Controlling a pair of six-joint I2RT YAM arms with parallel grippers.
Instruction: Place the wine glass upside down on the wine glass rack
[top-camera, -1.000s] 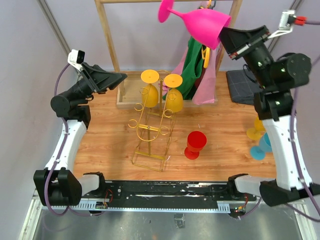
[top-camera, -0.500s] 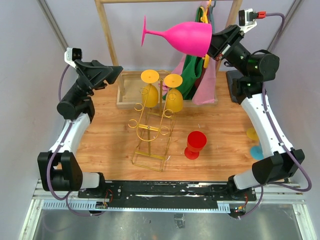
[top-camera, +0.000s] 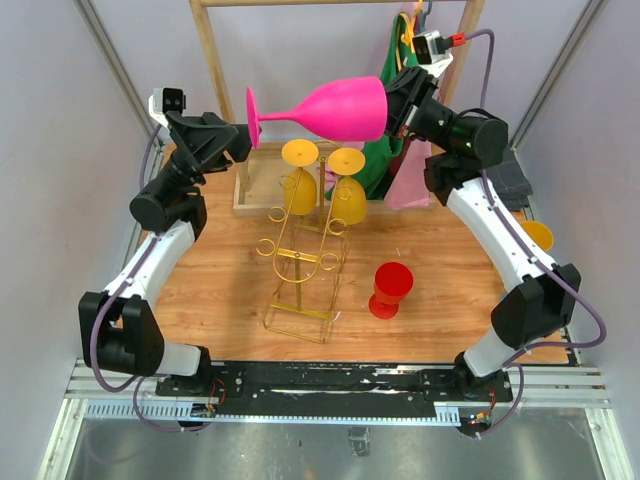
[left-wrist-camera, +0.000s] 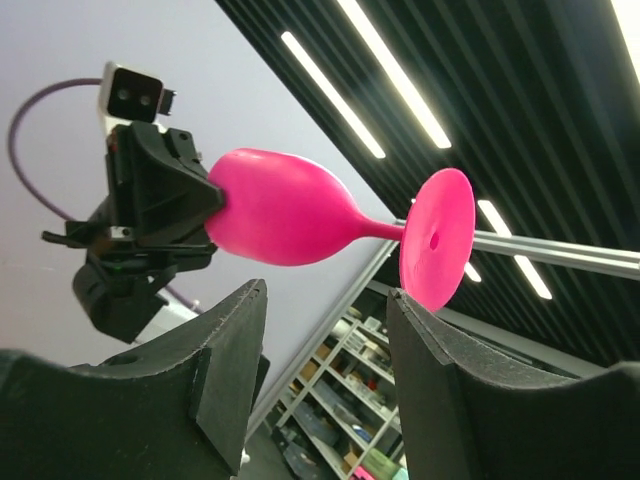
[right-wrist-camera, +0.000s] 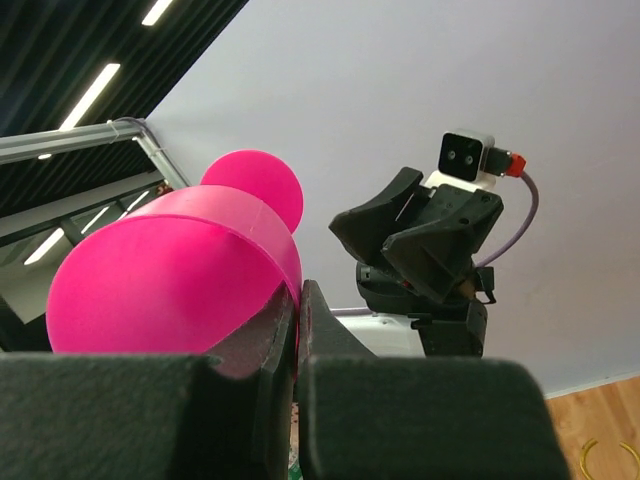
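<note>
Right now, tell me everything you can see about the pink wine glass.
The pink wine glass is bright, opaque pink, plastic-looking, with a rounded bowl, thin stem and flat round foot marked by a small dot at its centre. It lies sideways in mid-air, mouth toward the right arm, foot toward the left. The right arm's jaws are shut on the bowl's rim. The left arm's jaws stand open facing the foot, not gripping it.

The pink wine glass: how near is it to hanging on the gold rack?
Done: two yellow glasses hang upside down on the gold wire rack. In hand: the right gripper pinches the rim of the pink plastic wine glass, sideways, foot by the open left gripper. Left: hanging it.
</note>
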